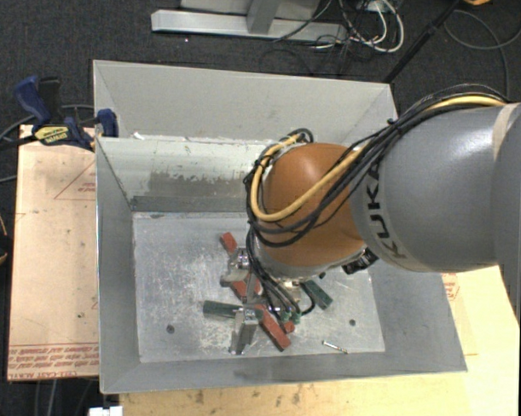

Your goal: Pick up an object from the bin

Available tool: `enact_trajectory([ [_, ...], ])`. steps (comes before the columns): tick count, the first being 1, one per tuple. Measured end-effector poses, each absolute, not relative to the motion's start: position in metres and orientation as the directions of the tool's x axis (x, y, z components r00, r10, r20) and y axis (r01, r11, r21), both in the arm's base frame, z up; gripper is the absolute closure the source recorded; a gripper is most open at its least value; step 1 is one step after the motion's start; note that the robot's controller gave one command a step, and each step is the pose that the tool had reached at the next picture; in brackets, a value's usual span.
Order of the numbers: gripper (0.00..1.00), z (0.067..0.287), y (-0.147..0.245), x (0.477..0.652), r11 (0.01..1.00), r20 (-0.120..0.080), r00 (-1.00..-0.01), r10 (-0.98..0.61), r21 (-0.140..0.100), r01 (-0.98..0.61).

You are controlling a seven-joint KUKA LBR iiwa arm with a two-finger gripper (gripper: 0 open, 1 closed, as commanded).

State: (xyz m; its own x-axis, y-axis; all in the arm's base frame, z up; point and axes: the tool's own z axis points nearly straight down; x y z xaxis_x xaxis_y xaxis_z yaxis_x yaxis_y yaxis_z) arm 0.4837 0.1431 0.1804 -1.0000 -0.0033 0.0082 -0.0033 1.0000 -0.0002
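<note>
My gripper hangs low over the middle of the bin floor, mostly hidden under the arm's orange cover. Right beneath it lies a small heap. A dark green bar points left out of the heap. A red-brown block lies at the heap's lower right, and a grey metal piece sticks out towards the front. A second red-brown block lies just behind the gripper. What sits directly under the gripper is hidden.
A green piece lies to the right of the heap, partly under the arm. A small pale screw rests near the front right. The big grey arm covers the bin's right side; the sloped walls rise at the left and back.
</note>
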Motion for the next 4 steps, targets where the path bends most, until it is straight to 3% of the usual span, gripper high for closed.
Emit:
enact_trajectory([
  [1,0.0,0.184,0.142,0.486,1.0,0.001,-1.0,0.0,0.001,0.0],
  [2,1.0,0.084,0.11,0.551,0.999,-0.034,-0.998,0.051,0.016,0.051],
  [3,1.0,0.084,0.11,0.551,0.999,-0.034,-0.998,0.051,0.016,0.051],
  [4,1.0,0.215,0.115,0.548,0.999,-0.003,-0.999,0.052,0.002,0.052],
])
